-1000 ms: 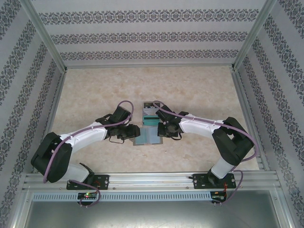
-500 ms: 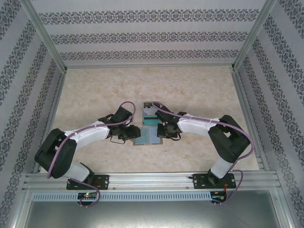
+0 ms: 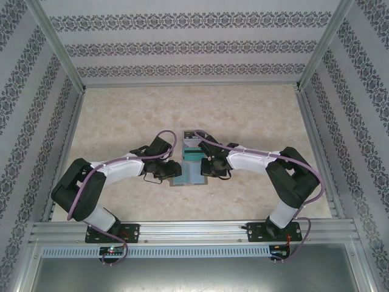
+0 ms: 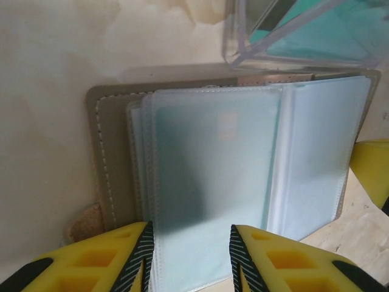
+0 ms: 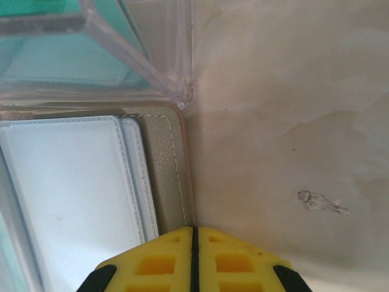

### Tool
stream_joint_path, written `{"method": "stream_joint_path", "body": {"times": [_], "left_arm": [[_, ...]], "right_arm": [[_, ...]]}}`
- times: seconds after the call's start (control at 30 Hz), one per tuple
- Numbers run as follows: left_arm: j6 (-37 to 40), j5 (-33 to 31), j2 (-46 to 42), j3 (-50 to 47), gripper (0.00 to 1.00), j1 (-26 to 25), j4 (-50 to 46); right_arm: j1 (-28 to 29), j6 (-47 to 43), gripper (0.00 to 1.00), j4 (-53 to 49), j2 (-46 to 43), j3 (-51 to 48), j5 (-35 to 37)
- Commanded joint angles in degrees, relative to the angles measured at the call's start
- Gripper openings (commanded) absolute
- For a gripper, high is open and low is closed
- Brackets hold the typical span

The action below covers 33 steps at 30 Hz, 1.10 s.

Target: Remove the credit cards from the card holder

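Note:
The card holder (image 3: 187, 177) lies open on the table between both grippers, its grey-brown cover (image 4: 112, 164) under frosted pocket sleeves. A teal credit card (image 4: 213, 158) shows dimly through the top sleeve. My left gripper (image 3: 172, 170) is open at the holder's left side. Its fingertips (image 4: 191, 243) stand apart over the near edge of that sleeve, gripping nothing I can make out. My right gripper (image 3: 205, 170) is shut on the right edge of the holder's cover (image 5: 164, 170). More teal and grey cards (image 3: 193, 148) lie just beyond the holder.
A clear plastic box (image 4: 292, 36) stands against the holder's far edge, with teal showing through its wall (image 5: 91, 48). The marbled table (image 3: 255, 115) is ringed by a metal frame and patterned walls. A small scuff (image 5: 322, 202) marks the table right of the holder.
The left arm has shifted its elbow to the right while its gripper edged right onto the holder, jaws a little narrower. The right arm shifted slightly, then held still.

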Motion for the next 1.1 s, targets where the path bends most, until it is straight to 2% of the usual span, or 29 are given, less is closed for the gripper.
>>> {"method": "stream_joint_path", "body": {"times": [0.0,0.13,0.3,0.33,0.47,0.63,0.83,1.07], "left_arm": [[0.9,2.4,0.9,1.3,0.38,0.5,2.9],[1.2,4.0,2.0,2.0,0.38,0.5,3.1],[1.7,5.0,1.6,2.7,0.45,0.5,3.4],[1.7,5.0,1.6,2.9,0.47,0.6,3.2],[2.3,5.2,1.2,3.7,0.76,0.5,2.2],[2.6,6.8,1.3,4.1,0.82,0.4,2.7],[3.5,8.3,0.9,4.5,0.82,-0.1,3.2],[3.9,12.7,2.4,6.0,0.72,-0.7,5.9]], "right_arm": [[0.2,0.9,0.0,0.2,2.3,-0.1,-1.3],[0.2,1.1,0.0,0.2,2.6,0.0,-1.6],[0.2,1.4,0.0,0.6,2.4,-0.4,-1.7],[0.2,1.4,0.0,0.5,2.4,-0.5,-1.7],[0.2,1.3,0.0,0.5,2.6,-0.2,-1.7],[0.2,1.2,0.0,0.5,3.0,0.0,-1.8],[0.1,1.3,0.0,0.5,3.0,0.0,-1.7],[0.0,1.3,0.0,0.6,2.9,0.1,-1.7]]}}
